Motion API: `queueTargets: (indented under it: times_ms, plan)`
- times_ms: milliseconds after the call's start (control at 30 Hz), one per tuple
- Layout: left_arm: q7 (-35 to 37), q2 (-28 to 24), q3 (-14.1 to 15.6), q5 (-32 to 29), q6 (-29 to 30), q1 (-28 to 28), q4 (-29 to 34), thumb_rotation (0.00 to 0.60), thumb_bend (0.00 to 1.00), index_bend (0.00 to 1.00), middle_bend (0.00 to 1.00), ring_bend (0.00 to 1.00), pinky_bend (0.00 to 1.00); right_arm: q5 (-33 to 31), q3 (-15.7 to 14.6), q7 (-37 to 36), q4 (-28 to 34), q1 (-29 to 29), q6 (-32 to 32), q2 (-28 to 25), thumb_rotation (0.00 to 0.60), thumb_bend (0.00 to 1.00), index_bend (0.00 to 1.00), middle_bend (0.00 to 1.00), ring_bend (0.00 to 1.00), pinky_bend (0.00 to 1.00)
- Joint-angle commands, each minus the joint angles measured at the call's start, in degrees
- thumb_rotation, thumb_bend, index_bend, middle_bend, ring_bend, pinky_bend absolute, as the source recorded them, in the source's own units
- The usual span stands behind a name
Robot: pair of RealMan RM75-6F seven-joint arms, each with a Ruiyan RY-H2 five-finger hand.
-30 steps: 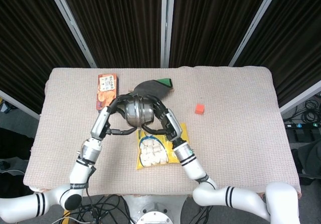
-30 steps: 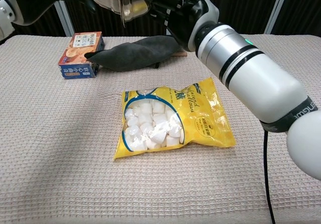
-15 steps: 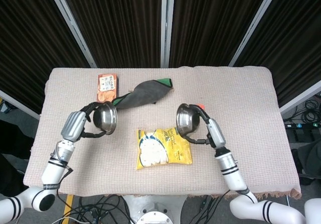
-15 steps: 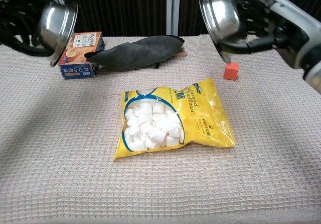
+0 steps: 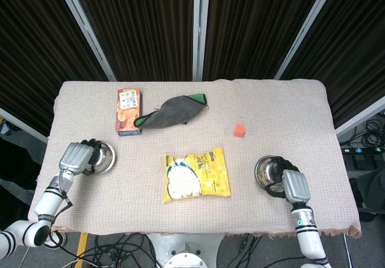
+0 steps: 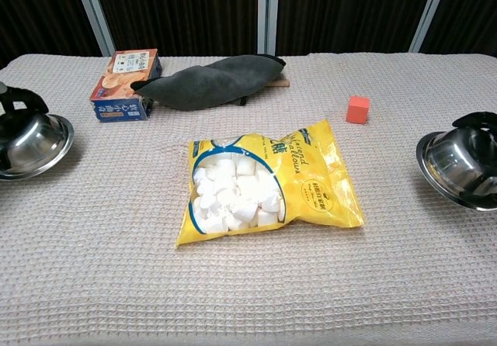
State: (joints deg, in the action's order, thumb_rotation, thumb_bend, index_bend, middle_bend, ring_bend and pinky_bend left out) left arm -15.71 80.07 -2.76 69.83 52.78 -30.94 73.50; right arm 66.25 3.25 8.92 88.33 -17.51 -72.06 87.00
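At opposite edges of the surface [image 5: 289,112]: left hand [image 5: 76,157] grips one steel bowl [image 5: 101,157], right hand [image 5: 293,185] grips the other bowl [image 5: 268,172], both upside down on the cloth. Between them, apart: marshmallow bag [image 5: 196,175], leaving each bowl room.

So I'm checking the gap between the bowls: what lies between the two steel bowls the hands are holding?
The yellow marshmallow bag lies flat between the left bowl and the right bowl, clear of both; cloth-covered table either side. The head view shows it best.
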Motion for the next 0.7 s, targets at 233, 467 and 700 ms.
queueTargets:
  times_ms: [233,467,700]
  plan:
    - [6.0,-0.4,-0.3,5.5,4.8,0.7,0.0,0.600,0.05,0.00,0.00,0.00,0.14,1.8,0.2,0.4,3.0,0.0,1.4,-2.2,0.600,0.00,0.00,0.00,0.00,0.00]
    - [-0.2,-4.6,-0.3,2.9,9.9,4.0,7.8,0.600,0.05,0.00,0.00,0.00,0.13,5.2,-0.5,-1.8,4.9,2.2,-1.5,-4.3,0.600,0.00,0.00,0.00,0.00,0.00]
    - [3.6,-4.7,1.4,3.9,27.6,15.9,13.8,0.600,0.04,0.00,0.00,0.00,0.12,11.0,-1.6,-5.5,1.9,6.9,-10.0,-3.8,0.600,0.00,0.00,0.00,0.00,0.00]
